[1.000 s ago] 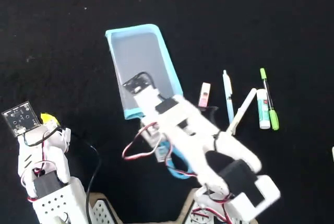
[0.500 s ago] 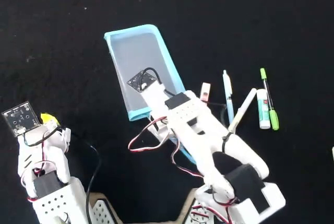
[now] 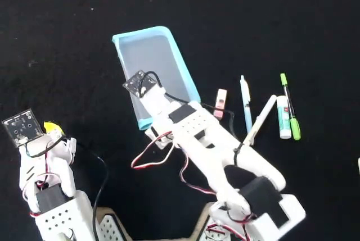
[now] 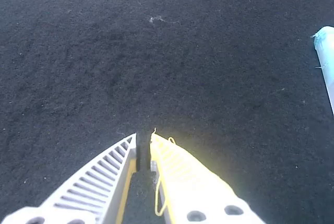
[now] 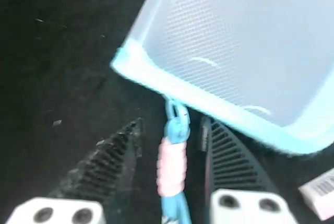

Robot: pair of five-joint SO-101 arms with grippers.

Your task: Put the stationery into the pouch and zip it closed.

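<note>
Black cloth worktop runs to the frame edges.

Nearest: left tool clenched, fingers together, low over the cloth.

Right tool released, jaws spread either side of the blue zip cord with its pink bead. Whether they touch it is hard to make out.

Pouch, translucent with blue trim, lies flat and slanted, its near end hidden under the right arm in the high view.

Right of it, apart and outside: eraser, blue pen, white pen, glue stick, green pen.

Far edge: room clutter, cut off.

Since half a second ago the right wrist swung toward the pouch's near-left corner. The pouch has not moved.
</note>
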